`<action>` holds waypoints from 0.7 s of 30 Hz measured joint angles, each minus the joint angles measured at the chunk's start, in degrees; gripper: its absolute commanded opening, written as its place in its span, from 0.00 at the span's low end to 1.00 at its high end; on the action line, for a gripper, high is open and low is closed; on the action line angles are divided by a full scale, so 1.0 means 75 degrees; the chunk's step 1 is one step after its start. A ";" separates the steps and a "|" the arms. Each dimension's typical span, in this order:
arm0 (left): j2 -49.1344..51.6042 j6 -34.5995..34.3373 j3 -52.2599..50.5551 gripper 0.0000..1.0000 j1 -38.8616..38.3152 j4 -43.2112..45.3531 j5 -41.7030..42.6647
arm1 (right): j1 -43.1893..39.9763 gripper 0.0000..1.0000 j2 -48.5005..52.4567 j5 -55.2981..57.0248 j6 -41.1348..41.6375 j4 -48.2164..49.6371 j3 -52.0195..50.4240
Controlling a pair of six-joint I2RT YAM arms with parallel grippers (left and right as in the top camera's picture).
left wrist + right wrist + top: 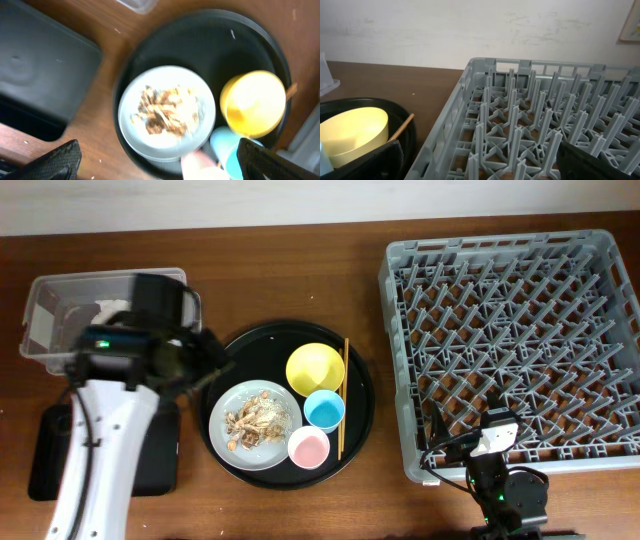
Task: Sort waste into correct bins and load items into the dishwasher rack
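Left gripper [165,162] hangs wide open over the plate [150,147] of scraps [165,110], likely to grab; right gripper [480,170] open too.

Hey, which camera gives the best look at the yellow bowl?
The overhead view: the yellow bowl shows whole and sharp on the round black tray. The left wrist view shows it blurred. The right wrist view catches only part of it at its lower left.

Left arm [100,440]: long white link, black wrist housing with a small green light, black cable alongside. Right arm [497,478]: black, with a white block and looping black cables. The left claw's fingers [57,161] are matte black.
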 measured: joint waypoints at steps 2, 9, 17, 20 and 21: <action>0.0023 0.0149 -0.0685 0.81 -0.1448 0.0586 0.0047 | 0.0000 0.99 0.0000 0.0000 0.0003 0.0000 0.0000; 0.0096 0.0248 -0.1749 0.59 -0.2183 0.1268 0.0061 | 0.0000 0.99 0.0000 0.0000 0.0006 0.0000 0.0000; 0.1378 0.0294 -0.2084 0.96 -0.2183 0.1915 -0.0731 | 0.0000 0.99 0.0000 0.0003 -0.0003 0.0000 0.0000; 0.1457 0.0306 -0.2087 0.71 -0.2183 0.2110 -0.0784 | 0.0000 0.99 0.0000 0.0000 0.0000 0.0000 0.0000; 0.1457 0.0300 -0.2116 0.70 -0.2183 0.2387 -0.0816 | 0.0000 0.99 0.0000 0.0000 0.0006 0.0000 0.0000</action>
